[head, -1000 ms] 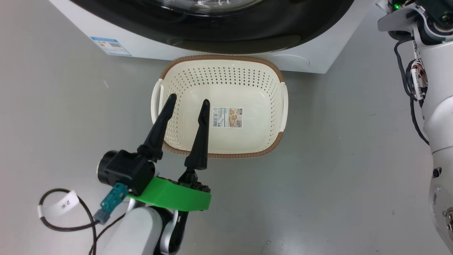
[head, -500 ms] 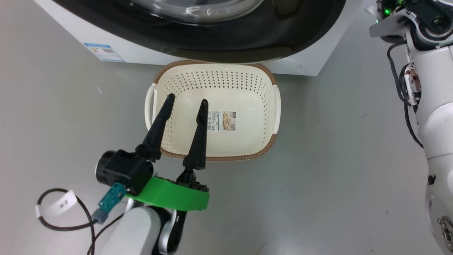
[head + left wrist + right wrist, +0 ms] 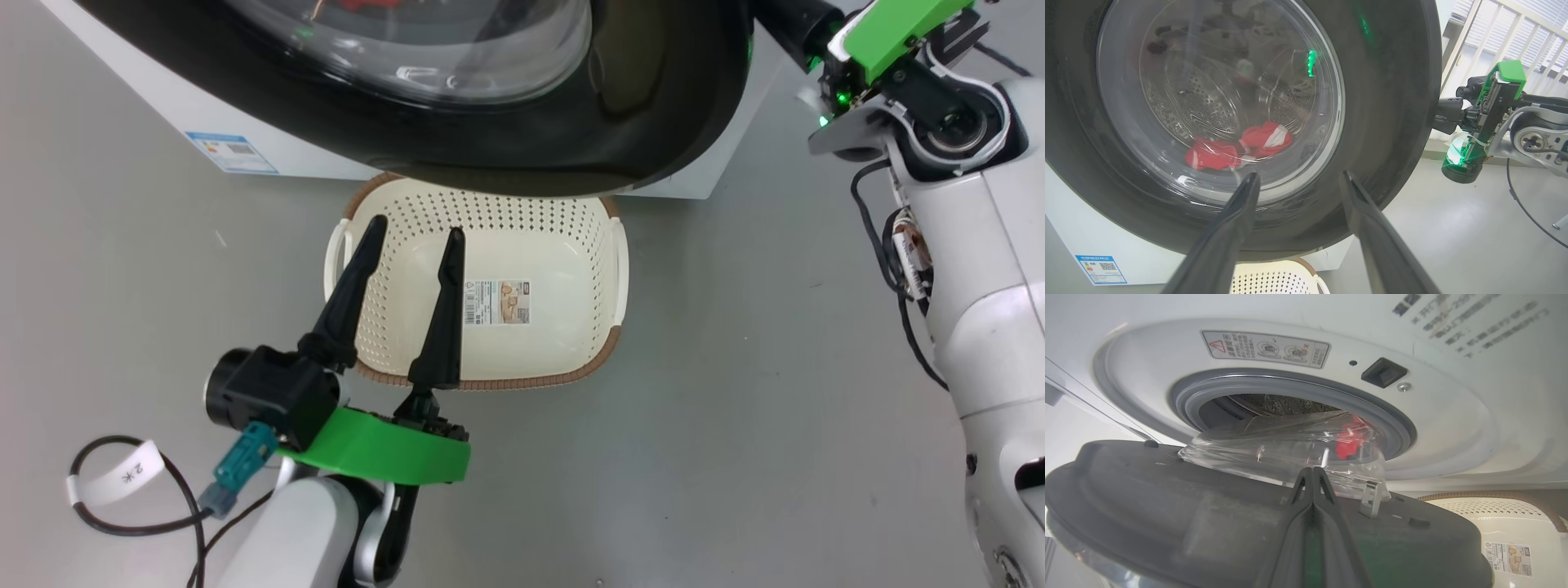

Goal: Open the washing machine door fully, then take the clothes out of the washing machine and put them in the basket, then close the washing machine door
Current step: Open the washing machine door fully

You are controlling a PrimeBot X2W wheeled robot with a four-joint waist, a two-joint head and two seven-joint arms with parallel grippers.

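Door (image 3: pixel 645 98) farther ajar; basket (image 3: pixel 571 269) lengthwise left-right

Glossy black door (image 3: pixel 571 139) ajar on white washing machine (image 3: pixel 1453 416), red clothes (image 3: pixel 1237 149) inside, cream basket (image 3: pixel 531 224) below.

We log: washing machine door (image 3: pixel 637 122) glossy black | clothes (image 3: pixel 1212 155) red, white-striped | basket (image 3: pixel 563 237) cream, perforated, brown-rimmed | washing machine (image 3: pixel 1453 424) white | label (image 3: pixel 231 153) blue

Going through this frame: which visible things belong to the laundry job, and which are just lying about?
Part of the job: door, ajar; washing machine; clothes, in the drum; basket, nothing in it; left gripper, open; right gripper, shut, at the door.

Just lying about: tagged cable; blue label; railing.
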